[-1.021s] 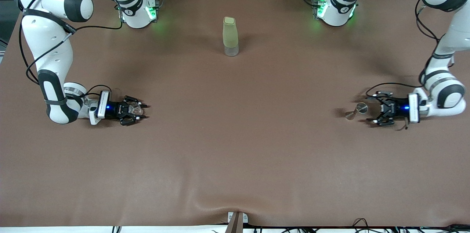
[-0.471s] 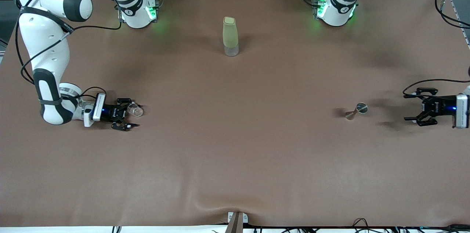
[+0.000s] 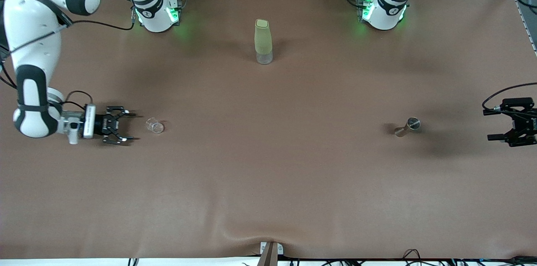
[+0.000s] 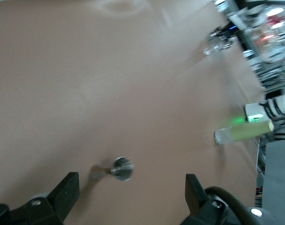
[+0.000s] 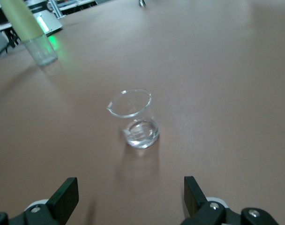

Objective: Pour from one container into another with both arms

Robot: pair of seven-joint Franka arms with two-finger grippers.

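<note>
Glass and metal both stand free on the brown desk (image 3: 268, 165) now: a second ago the small glass beaker (image 3: 155, 126) was enclosed by the right gripper (image 3: 124, 128) and the steel measuring cup (image 3: 408, 126) sat just at the tips of the left gripper (image 3: 499, 123). Both have since been released, and both arms have been drawn back toward their own ends of the desk. The jaws of each gripper are spread wide with nothing between them. The right gripper is held low just beside the beaker, toward the right arm's edge; the left gripper is held well apart from the steel cup, at the left arm's edge.

From this it is judged that the pour has been finished and the vessels set down, with the arms being cleared away.

The beaker is seen upright in the right wrist view, its spout rim intact; a trace of something clear may lie at its bottom, though this cannot be told for certain. The steel cup stands upright, and its contents cannot be made out. A tall bottle (image 3: 263, 41) in a pale green sleeve, clear at its base, stands untouched midway between the two arm bases, near the desk's edge farthest from the front camera
</note>
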